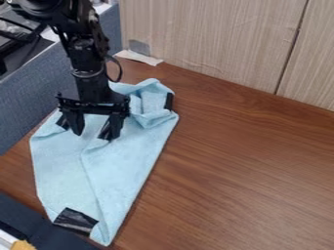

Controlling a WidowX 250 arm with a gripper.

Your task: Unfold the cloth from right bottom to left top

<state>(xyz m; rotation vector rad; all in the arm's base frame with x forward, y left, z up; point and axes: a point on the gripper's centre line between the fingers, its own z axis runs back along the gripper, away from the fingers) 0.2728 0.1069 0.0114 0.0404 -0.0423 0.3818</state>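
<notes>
- The tool [94, 135], fingers apart, is at the far part of the cloth [117, 171].
- The cloth lies on the counter's [248, 161] left side, rumpled far, a black patch [75, 219] near.

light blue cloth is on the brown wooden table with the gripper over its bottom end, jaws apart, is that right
Not quite: the camera view shows the gripper over the upper part of the light blue cloth, not its bottom end. The jaws are apart, and the cloth does lie on the brown wooden table.
</notes>
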